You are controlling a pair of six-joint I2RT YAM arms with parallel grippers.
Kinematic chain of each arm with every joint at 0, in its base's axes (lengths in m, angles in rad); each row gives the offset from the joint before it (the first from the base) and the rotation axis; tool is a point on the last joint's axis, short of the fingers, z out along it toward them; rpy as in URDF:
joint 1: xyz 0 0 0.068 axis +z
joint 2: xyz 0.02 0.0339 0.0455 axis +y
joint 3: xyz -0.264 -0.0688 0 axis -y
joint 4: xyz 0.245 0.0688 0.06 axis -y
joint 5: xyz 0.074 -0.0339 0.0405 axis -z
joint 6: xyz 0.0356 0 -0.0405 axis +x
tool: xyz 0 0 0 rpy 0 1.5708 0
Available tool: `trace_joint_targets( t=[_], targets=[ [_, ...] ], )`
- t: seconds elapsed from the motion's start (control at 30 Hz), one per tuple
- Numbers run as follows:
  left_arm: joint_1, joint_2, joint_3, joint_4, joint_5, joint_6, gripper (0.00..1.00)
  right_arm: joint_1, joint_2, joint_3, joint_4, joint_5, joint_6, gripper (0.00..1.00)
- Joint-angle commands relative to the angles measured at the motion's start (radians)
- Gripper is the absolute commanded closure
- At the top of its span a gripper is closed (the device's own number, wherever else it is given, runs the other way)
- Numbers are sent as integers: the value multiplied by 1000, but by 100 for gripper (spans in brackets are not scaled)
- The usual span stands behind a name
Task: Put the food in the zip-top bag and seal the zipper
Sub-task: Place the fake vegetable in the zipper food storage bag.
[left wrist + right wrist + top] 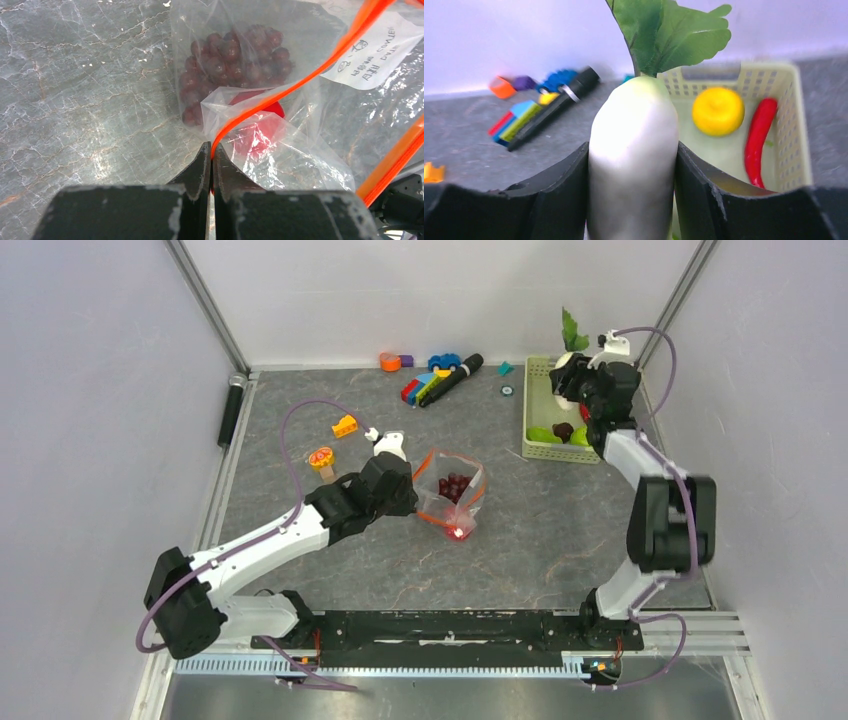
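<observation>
The clear zip-top bag (452, 490) stands open mid-table, with the dark red grape bunch (455, 484) and a red apple (459, 531) inside; both show in the left wrist view, grapes (232, 57) and apple (260, 131). My left gripper (412, 496) is shut on the red-orange zipper (280, 89) at the bag's mouth edge and holds it up. My right gripper (572, 380) is shut on the white radish (633, 155) with green leaves, lifted above the basket. A yellow fruit (717, 111) and a red chili (757, 140) lie in the basket.
The pale green basket (537, 430) stands at the back right with green and dark items in it. Coloured toy blocks (425, 386) and a black microphone (455, 378) lie at the back. A yellow block (345, 425) and an orange-slice toy (321, 457) sit left of the bag.
</observation>
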Motion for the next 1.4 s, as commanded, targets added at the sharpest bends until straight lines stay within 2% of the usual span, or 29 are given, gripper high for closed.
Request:
trace_joint_targets(
  t=[0.0,0.2,0.3,0.5,0.6,0.8,1.13,1.37],
  targets=[
    [5,-50,9,27,32,29,98,23,-230,-131,81,-8,-19,80],
    [7,-74,-8,39,29,26,98,132,-437,-281,133,-126,24,82],
    [6,-71,-7,41,36,25,98,268,-548,-353,168,-186,-1,82],
    [7,-82,-18,55,52,31,98,563,-733,-475,266,-197,-83,82],
    [7,-84,-21,60,63,31,98,678,-752,-502,319,-233,-127,82],
    [7,-75,-24,71,78,24,98,860,-690,-515,332,-245,-213,81],
    [7,-50,-24,84,95,18,98,913,-624,-634,495,-19,-178,78],
    [7,-49,-26,90,113,15,98,939,-552,-599,437,186,-202,71]
  ],
)
